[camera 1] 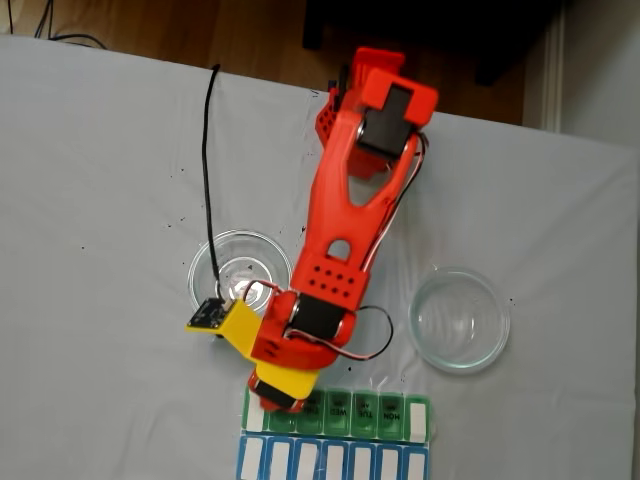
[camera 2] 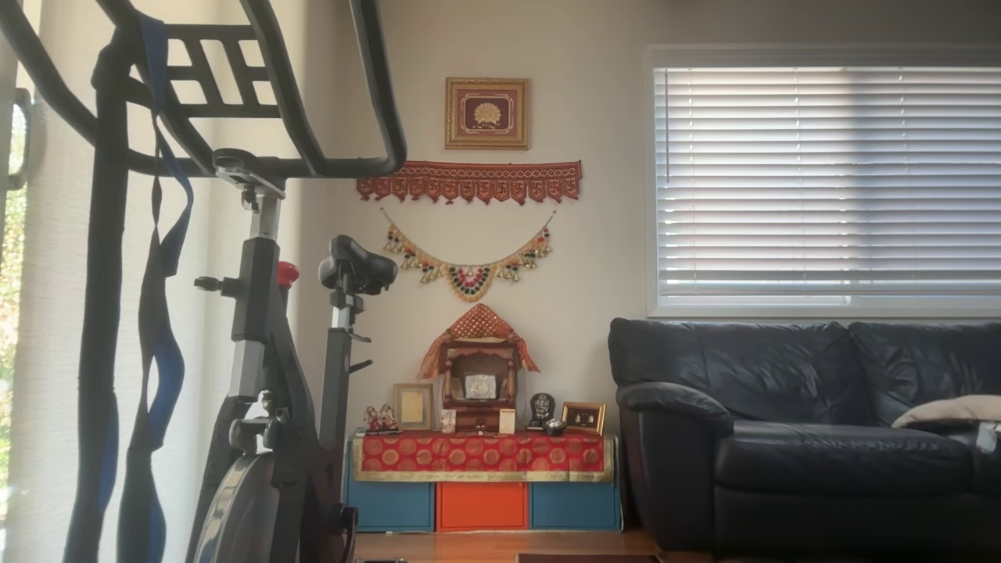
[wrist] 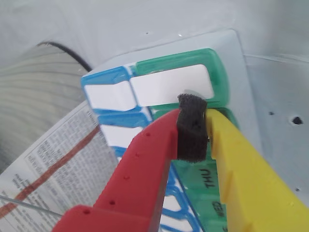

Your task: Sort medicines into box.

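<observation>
Jaws look pretty much closed with the black foam pad (wrist: 192, 126) squished between them, hovering right over the green pill box (camera 1: 340, 411) at the bench's (camera 1: 100, 200) near edge, and no pill is visible, though they'd be tiny and slippery.

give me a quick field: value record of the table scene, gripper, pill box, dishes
gripper: over one end of the green-lidded box, red and yellow fingers close together around a black foam pad; whether a ball is held cannot be told
box: long row of green day-labelled lids at the table's near edge in the fixed view
blue organiser: beside the green row, white lids
left glass dish: looks empty, partly behind the arm
right glass dish: looks empty
table cover: pale grey cloth
</observation>
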